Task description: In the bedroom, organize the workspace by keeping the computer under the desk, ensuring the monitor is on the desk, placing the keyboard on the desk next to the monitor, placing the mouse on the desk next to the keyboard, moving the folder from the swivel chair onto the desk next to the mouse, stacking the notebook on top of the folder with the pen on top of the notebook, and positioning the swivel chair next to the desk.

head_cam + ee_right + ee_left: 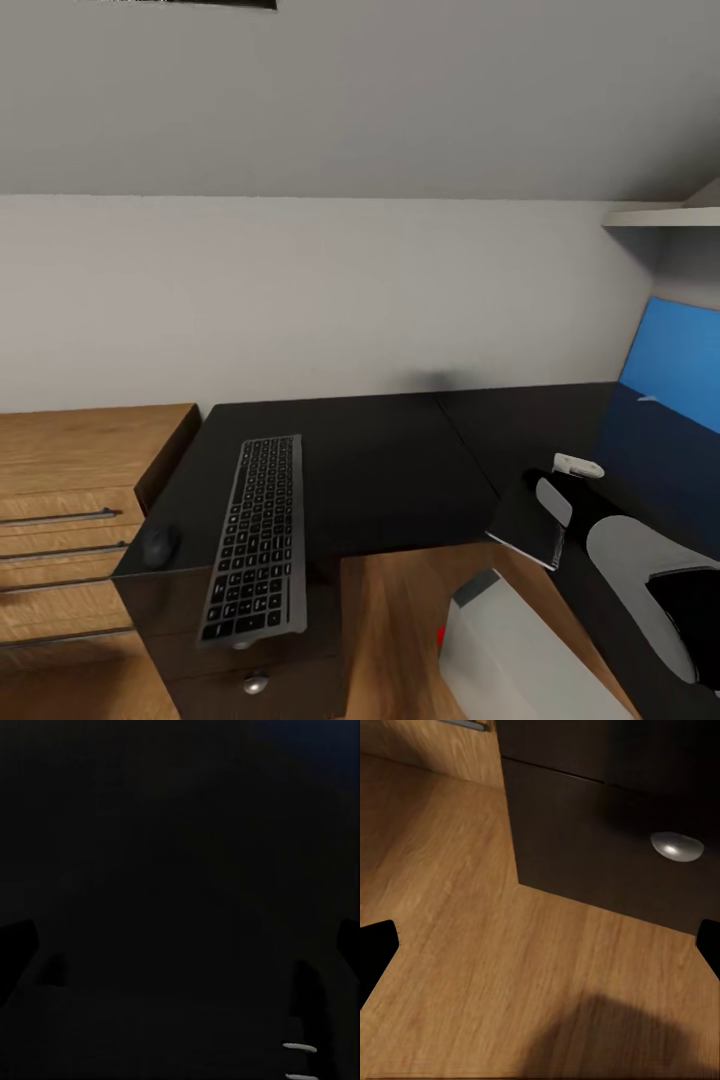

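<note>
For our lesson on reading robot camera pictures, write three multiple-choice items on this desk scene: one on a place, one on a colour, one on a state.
1. Where does the mouse lie?
A. on the desk, at the keyboard's left
B. on the wooden floor
C. on the wooden chest of drawers

2. What colour is the panel at the back of the desk?
A. red
B. blue
C. green

3. How does the keyboard lie?
A. flat, its near end past the desk's front edge
B. standing upright against the wall
C. upside down on the floor

Answers:
1 A, the mouse sits on the black top near its left corner, just beside the keyboard.
2 B, the panel at the right is bright blue.
3 A, the keys face up and its near end overhangs the drawer front.
</note>
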Available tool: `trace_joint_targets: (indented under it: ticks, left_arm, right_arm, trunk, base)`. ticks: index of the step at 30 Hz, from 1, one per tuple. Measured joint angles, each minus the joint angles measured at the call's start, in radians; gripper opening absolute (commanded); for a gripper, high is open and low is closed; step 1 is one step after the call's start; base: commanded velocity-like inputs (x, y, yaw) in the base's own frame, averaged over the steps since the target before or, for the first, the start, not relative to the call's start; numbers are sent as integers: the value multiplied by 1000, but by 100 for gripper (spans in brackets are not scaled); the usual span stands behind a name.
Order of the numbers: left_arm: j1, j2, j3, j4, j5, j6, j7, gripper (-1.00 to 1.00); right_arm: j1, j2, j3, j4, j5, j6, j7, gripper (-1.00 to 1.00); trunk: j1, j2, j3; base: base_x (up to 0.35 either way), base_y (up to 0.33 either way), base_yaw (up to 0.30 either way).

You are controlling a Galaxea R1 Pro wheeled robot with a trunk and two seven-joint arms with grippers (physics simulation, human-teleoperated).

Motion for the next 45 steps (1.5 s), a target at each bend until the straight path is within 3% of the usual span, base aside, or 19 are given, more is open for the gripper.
trace_joint_targets:
  ticks: [31, 45]
  left_arm:
    - [0, 0, 0, 0, 0, 0, 0, 100]
    - [0, 0, 0, 0, 0, 0, 0, 100]
  right_arm:
    - [0, 0, 2, -1, -1, -4, 0, 100]
    - [0, 1, 2, -1, -1, -5, 0, 100]
  trunk:
    - [0, 0, 0]
    - [0, 0, 0]
  base:
    - [-37, 7, 0]
    - [-144, 65, 0]
